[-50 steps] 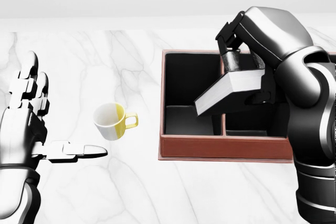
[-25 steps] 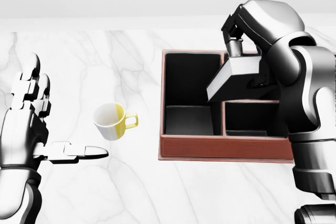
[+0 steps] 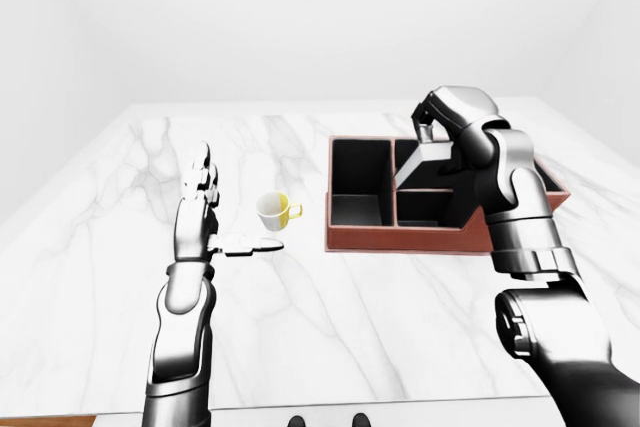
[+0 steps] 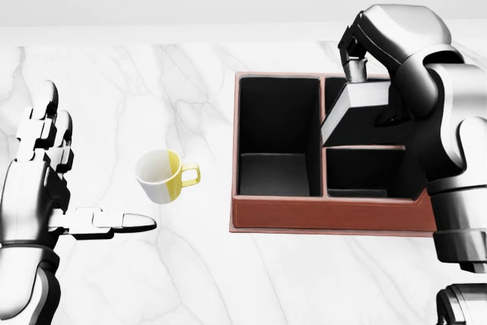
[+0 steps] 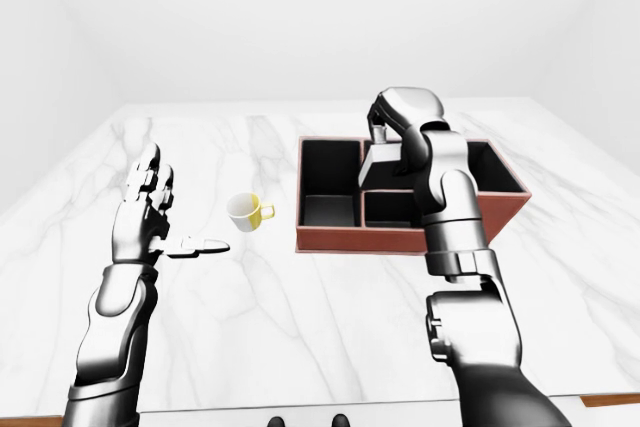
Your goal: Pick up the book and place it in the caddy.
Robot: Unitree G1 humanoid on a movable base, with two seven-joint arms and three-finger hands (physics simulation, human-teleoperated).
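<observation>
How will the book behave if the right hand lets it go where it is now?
The book hangs tilted in the right hand above the caddy, so it would probably drop corner-first. It looks stiff and holds its shape, so it likely won't flop open much. Near a divider, it may lodge or lean rather than lie flat.

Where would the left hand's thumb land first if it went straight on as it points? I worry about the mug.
Probably nothing: the left hand points its thumb toward the caddy, passing just below the mug; depth unclear.
</observation>
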